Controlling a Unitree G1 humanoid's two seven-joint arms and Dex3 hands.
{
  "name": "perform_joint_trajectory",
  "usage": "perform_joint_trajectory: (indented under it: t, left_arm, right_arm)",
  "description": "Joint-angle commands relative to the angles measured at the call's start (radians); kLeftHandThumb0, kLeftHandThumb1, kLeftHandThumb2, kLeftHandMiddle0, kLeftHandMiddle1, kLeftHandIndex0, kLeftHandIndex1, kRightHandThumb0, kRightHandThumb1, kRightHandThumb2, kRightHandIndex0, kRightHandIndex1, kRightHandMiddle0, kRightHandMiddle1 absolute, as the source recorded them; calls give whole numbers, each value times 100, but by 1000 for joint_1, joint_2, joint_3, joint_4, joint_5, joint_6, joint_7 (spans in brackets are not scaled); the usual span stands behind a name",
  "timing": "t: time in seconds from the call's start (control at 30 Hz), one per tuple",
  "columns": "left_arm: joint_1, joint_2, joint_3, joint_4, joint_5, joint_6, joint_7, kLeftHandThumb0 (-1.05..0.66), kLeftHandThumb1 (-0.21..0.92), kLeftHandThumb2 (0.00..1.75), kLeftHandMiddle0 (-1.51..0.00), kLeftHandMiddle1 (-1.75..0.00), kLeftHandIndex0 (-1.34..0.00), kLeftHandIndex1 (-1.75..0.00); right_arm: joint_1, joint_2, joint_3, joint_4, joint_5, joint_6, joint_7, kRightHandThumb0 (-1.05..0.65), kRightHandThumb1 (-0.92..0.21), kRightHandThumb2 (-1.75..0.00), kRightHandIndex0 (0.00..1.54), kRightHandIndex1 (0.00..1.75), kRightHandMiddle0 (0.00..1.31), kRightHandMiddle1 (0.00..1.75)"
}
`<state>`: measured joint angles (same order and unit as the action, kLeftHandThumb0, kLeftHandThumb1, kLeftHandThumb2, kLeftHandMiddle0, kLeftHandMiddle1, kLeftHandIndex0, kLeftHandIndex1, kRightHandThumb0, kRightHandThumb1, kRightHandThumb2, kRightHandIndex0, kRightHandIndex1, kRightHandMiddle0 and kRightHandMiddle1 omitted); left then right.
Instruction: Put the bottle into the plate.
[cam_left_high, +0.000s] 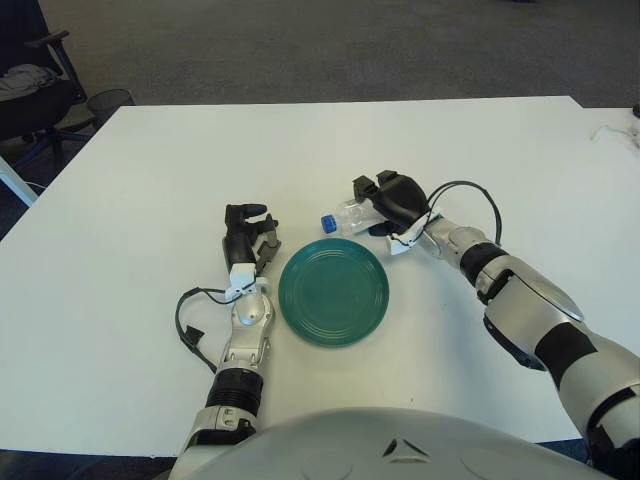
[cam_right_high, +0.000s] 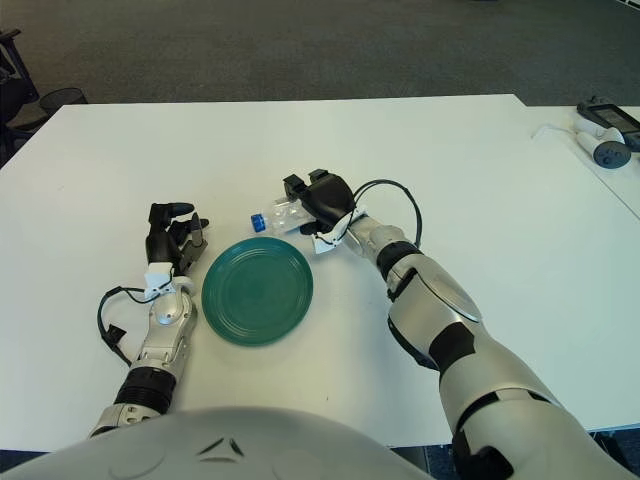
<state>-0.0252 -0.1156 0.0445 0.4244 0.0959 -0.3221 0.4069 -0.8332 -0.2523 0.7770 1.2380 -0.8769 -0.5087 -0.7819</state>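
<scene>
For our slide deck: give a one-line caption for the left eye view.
Right robot hand grips a clear blue-capped bottle lying just beyond the green plate; left robot hand idles left of it.

The plate (cam_left_high: 332, 292) lies on the tabletop (cam_left_high: 140, 180) in front of the robot, between the two hands. The left hand (cam_left_high: 245, 240) shows just left of the plate's far-left edge. The bottle (cam_left_high: 345, 217) lies on its side just behind the plate's far rim, off the plate, its cap end pointing left. The right hand (cam_left_high: 390, 200) is at the bottle's right end, fingers (cam_right_high: 297, 188) wrapped over it. A cable (cam_left_high: 188, 325) lies left of the left forearm.
</scene>
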Motion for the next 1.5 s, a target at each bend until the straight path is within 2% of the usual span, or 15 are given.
perform_joint_trajectory:
  t: [0.0, 0.03, 0.17, 0.3, 0.43, 0.6, 0.7, 0.87, 1.0, 1.1, 1.2, 1.33, 1.47]
  left_arm:
    - [42, -1, 11, 58, -9, 41, -15, -37, 78, 72, -62, -119, -28, -175]
    - [42, -1, 12, 58, -9, 40, -15, -37, 78, 72, -62, -119, -28, -175]
    - [40, 1, 13, 62, -11, 35, -22, -37, 78, 72, -63, -120, -28, -175]
    - [37, 1, 15, 62, -11, 37, -24, -37, 77, 73, -62, -120, -28, -175]
    - [36, 1, 16, 66, -10, 33, -25, -37, 77, 73, -62, -120, -28, -175]
    - [37, 3, 16, 68, -9, 28, -29, -37, 78, 72, -62, -120, -28, -175]
    - [38, 3, 15, 70, -5, 24, -29, -37, 78, 72, -62, -119, -28, -175]
    - [40, 4, 11, 68, 3, 25, -25, -36, 81, 67, -62, -118, -26, -175]
    - [49, 1, 7, 55, 5, 31, -26, -36, 84, 63, -62, -118, -24, -175]
    - [51, -3, 7, 49, 2, 38, -27, -36, 85, 62, -62, -118, -24, -175]
    - [51, -4, 8, 47, -2, 40, -30, -36, 85, 62, -61, -118, -24, -175]
    - [53, -10, 11, 49, -17, 37, -41, -36, 84, 63, -62, -118, -24, -175]
    - [52, -15, 15, 54, -29, 29, -50, -36, 82, 66, -62, -119, -25, -175]
  right_arm:
    - [-22, -22, -82, -35, 64, -22, -37, -49, -26, -138, 122, 175, 65, 175]
    - [-21, -23, -95, -36, 72, -28, -38, -49, -26, -138, 122, 175, 65, 175]
    - [-48, -38, -230, -83, 187, -87, -31, -49, -25, -139, 123, 175, 65, 175]
    - [-35, -32, -322, -163, 263, -109, -15, -49, -25, -139, 123, 175, 65, 175]
    - [-11, -24, -379, -238, 299, -109, -4, -49, -26, -138, 124, 175, 65, 175]
    - [11, -12, -421, -307, 320, -98, 25, -48, -27, -136, 125, 175, 64, 175]
    - [36, -1, -443, -392, 332, -83, 50, -48, -28, -136, 125, 175, 63, 175]
    - [103, 37, -458, -578, 322, -33, 98, -47, -30, -134, 126, 175, 62, 175]
    - [210, 66, -441, -768, 315, 0, 171, -47, -30, -133, 126, 175, 62, 175]
    - [281, 72, -423, -864, 322, -14, 230, -47, -30, -133, 125, 175, 61, 175]
    - [311, 69, -425, -908, 334, -30, 286, -47, -30, -133, 125, 175, 61, 175]
    - [359, 21, -394, -962, 336, -128, 401, -47, -30, -133, 123, 175, 62, 175]
    - [430, -15, -358, -1037, 322, -156, 515, -47, -29, -134, 121, 175, 62, 175]
